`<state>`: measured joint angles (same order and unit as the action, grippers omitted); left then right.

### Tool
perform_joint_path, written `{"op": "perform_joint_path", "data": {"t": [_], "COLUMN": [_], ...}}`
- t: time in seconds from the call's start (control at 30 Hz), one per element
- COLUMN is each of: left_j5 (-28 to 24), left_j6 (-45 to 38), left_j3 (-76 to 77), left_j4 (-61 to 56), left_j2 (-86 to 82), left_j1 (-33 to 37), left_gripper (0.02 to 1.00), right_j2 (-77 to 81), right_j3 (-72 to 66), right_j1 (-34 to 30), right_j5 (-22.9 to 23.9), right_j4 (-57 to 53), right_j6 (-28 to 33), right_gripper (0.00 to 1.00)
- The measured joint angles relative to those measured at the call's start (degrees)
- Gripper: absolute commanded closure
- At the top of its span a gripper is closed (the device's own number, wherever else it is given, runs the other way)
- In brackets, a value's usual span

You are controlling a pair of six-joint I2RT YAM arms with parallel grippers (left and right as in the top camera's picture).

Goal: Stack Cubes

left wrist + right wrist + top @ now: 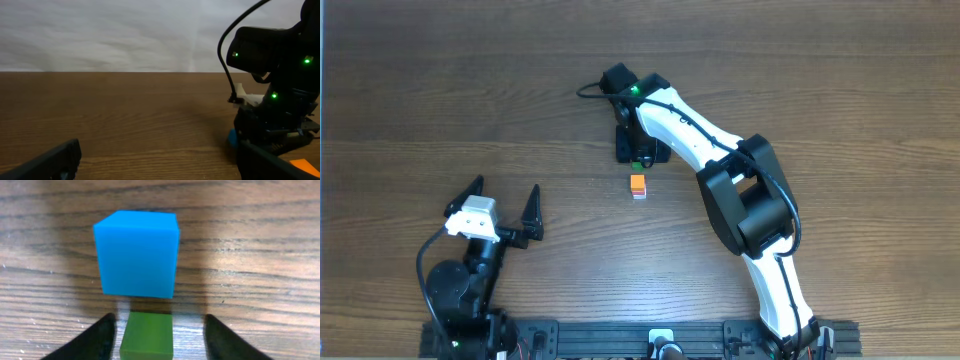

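A blue cube (137,255) rests on the wooden table. A green cube (147,336) sits just in front of it, between the fingers of my right gripper (160,341). That gripper is open, with a gap between the green cube and one finger. From above, my right gripper (640,155) hangs over the table's middle. An orange cube (638,183) lies just nearer than it, with a pale piece under its near side. The blue cube (232,137) and the orange cube (305,165) also appear in the left wrist view. My left gripper (505,190) stands open at the near left, holding nothing.
The right arm (720,150) runs diagonally from the bottom right base up to the table's middle. A black cable (592,90) loops beside its wrist. Bare wooden table (440,90) stretches to the left and far side.
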<state>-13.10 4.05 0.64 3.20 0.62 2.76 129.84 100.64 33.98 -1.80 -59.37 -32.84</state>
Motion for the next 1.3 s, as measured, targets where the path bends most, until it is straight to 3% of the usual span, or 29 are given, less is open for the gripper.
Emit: {"op": "perform_joint_path", "data": {"t": [0.2, 0.4, 0.8, 1.3], "left_j5": [0.0, 0.0, 0.0, 0.0], "left_j6": [0.0, 0.0, 0.0, 0.0], "left_j3": [0.0, 0.0, 0.0, 0.0], "left_j4": [0.0, 0.0, 0.0, 0.0], "left_j2": [0.0, 0.0, 0.0, 0.0], "left_j1": [0.0, 0.0, 0.0, 0.0], "left_gripper": [0.02, 0.023, 0.02, 0.023], "right_j2": [0.0, 0.0, 0.0, -3.9], "right_j3": [0.1, 0.1, 0.2, 0.2], "right_j1": [0.0, 0.1, 0.3, 0.4], "right_j5": [-0.2, -0.2, -0.2, -0.6], "right_j4": [0.0, 0.0, 0.0, -0.8], "right_j6": [-0.1, -0.1, -0.1, -0.1], "right_gripper": [0.713, 0.785, 0.855, 0.853]}}
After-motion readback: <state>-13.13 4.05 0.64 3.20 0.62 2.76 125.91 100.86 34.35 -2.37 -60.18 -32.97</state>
